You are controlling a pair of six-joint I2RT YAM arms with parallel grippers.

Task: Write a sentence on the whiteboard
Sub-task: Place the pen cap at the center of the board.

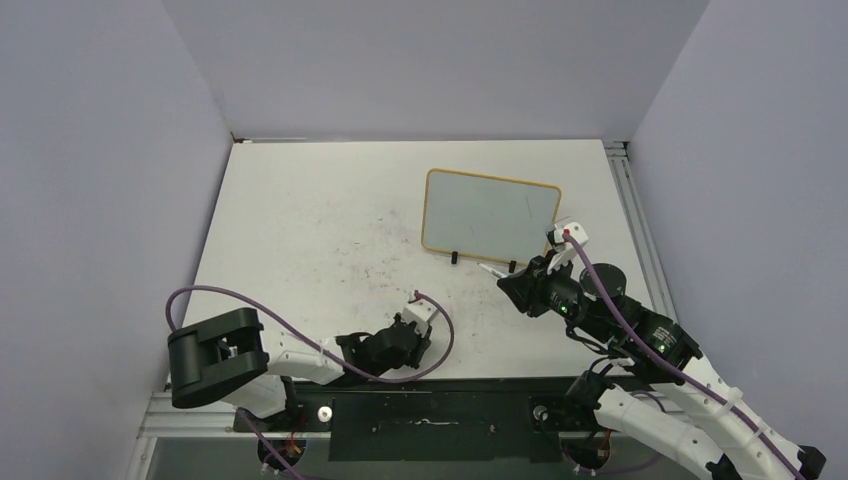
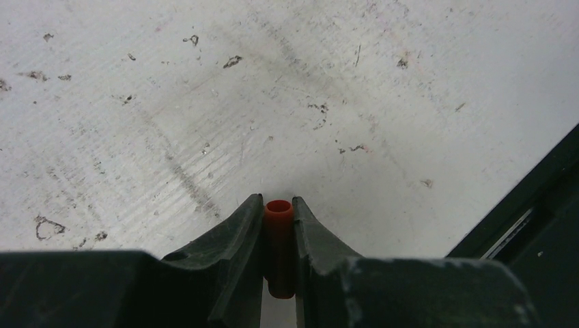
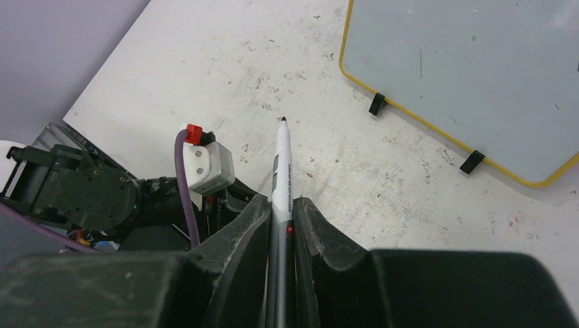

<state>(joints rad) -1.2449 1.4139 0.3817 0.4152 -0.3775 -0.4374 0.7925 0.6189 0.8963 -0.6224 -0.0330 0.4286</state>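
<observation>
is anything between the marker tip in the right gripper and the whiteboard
Nothing visible does. The right gripper holds the uncapped marker, and only bare, scuffed table lies between its tip and the whiteboard. The left gripper, clamped on the red cap, is off to the left.

- whiteboard (image 3: 464, 61) in the right wrist view runs off the top and right edges, so you only get its near-left part
- the marks (image 3: 420, 63) on its face are way too faint and tiny to read, overhead view included
- marker (image 3: 280, 164): back of the barrel is buried between the right claw (image 3: 281, 203) fingers and leaves the bottom edge
- red tube (image 2: 278, 229) pinched in the left claw (image 2: 278, 205): most of its length shows, but honestly can't tell what it is
- overhead, the right arm (image 1: 655, 340) gets chopped at the bottom-right corner
</observation>
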